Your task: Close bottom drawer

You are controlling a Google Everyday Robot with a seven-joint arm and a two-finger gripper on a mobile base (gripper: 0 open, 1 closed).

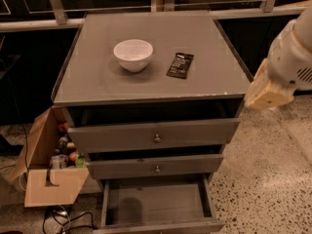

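Observation:
The bottom drawer of the grey cabinet is pulled far out, and its plain grey inside is empty. Its front panel runs along the picture's lower edge and its knob is out of view. The middle drawer and the top drawer stand slightly out, each with a small brass knob. My gripper, a tan end on a white arm, hangs in the air to the right of the cabinet, level with its top edge and well above the bottom drawer, touching nothing.
A white bowl and a black packet lie on the cabinet top. An open cardboard box with bottles stands against the cabinet's left side, with cables on the floor. Speckled floor lies to the right.

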